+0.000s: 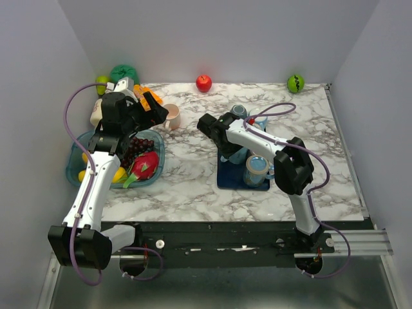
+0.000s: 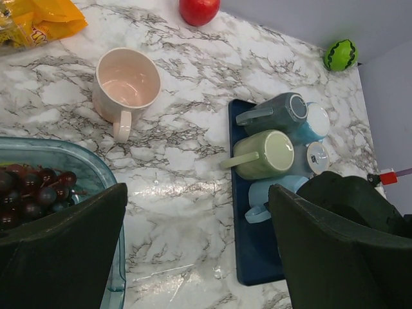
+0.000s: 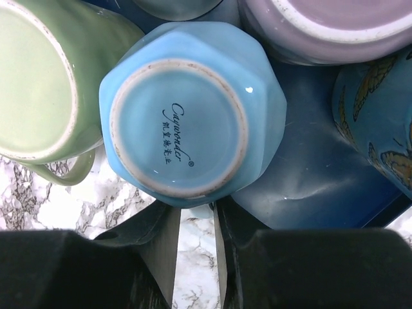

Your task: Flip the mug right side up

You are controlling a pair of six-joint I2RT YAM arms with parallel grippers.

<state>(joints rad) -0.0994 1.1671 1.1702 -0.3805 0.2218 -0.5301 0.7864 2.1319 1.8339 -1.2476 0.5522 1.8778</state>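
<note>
A light blue mug [image 3: 177, 119] stands upside down on the dark blue tray [image 3: 309, 180], its printed base facing the right wrist camera. It also shows in the left wrist view [image 2: 283, 188]. My right gripper [image 3: 196, 225] is at the tray's left edge [image 1: 222, 145], its fingers [image 3: 161, 248] nearly together with the mug's handle [image 3: 198, 209] near them. A cream mug [image 2: 127, 84] stands upright on the marble, apart from the tray [image 1: 171, 116]. My left gripper [image 2: 198, 206] is wide open and empty, above the marble near the cream mug [image 1: 154, 111].
The tray also holds an upturned green mug [image 2: 264, 154], a grey mug [image 2: 286, 112], a lilac mug [image 3: 322, 26] and a butterfly-patterned cup [image 1: 256, 168]. A glass bowl of fruit [image 1: 74, 161] sits at the left. A red apple [image 1: 203, 82] and a green ball [image 1: 295, 83] lie at the back.
</note>
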